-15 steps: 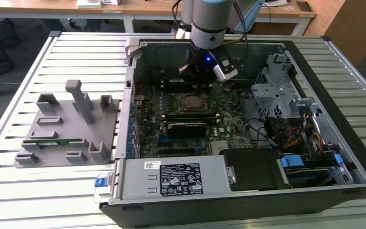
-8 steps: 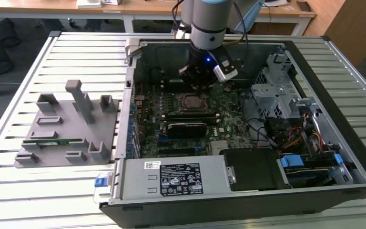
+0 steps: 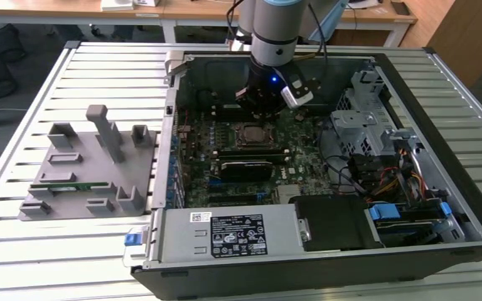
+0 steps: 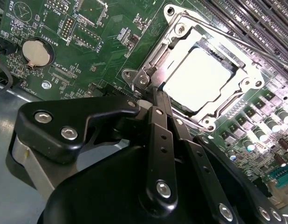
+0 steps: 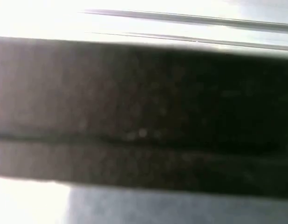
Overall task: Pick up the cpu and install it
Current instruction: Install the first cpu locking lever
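We see the cpu [image 4: 198, 78] lying flat inside its socket [image 4: 181, 44]; our end effector [image 4: 155, 95] hangs just beside it, fingers pressed together, holding nothing.

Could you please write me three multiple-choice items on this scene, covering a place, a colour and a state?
1. Where is the cpu?
A. On the grey rack
B. In the socket
C. On the slatted table

2. What colour is the stick on the rack?
A. Green
B. Red
C. Blue

3. How is the case?
A. Closed by a panel
B. Open, board exposed
C. Standing upright

Answers:
1 B: the cpu lies flat inside the socket frame.
2 A: the stick on the rack is green.
3 B: the case lies on its side with the board in plain sight.
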Available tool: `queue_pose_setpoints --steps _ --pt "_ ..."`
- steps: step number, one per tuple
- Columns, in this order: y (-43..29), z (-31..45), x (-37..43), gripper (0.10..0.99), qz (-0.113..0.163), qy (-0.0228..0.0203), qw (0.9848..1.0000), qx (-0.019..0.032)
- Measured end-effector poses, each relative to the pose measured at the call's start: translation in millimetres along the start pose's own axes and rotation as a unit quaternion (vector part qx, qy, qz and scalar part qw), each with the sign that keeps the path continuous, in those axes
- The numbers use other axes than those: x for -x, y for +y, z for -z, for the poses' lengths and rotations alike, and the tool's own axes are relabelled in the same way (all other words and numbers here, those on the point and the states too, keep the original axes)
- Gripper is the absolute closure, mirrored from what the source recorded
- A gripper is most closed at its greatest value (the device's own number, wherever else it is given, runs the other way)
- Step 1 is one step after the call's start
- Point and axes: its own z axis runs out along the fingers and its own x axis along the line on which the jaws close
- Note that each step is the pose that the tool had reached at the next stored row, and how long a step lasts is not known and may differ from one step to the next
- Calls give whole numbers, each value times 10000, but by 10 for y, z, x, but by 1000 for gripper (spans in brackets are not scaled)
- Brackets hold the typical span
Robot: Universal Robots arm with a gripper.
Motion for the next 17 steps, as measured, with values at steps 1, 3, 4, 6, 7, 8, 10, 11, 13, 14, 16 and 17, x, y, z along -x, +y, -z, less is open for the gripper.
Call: queue_pose_setpoints --steps 1,3,4,6,7,8,10,11,13,14,16,17 --pt "0 -1 0 980 2 -1 10000 18" --pt "0 -4 0 980 9 -4 10000 64" --pt "1 -6 1 980 12 -6 10000 92" --pt "1 -9 3 980 22 -12 9999 148" --pt "1 -8 3 980 26 -13 9998 174" --pt "1 -8 3 980 31 -14 9998 199" --pt "1 -8 3 980 40 -16 9997 232" --pt "2 -10 4 980 44 -18 9997 247" --pt "1 -8 3 980 53 -18 9996 265" --pt "1 -6 3 980 57 -19 9996 271" --pt "2 9 4 980 64 -18 9996 273" --pt "2 22 3 980 67 -18 9996 272"
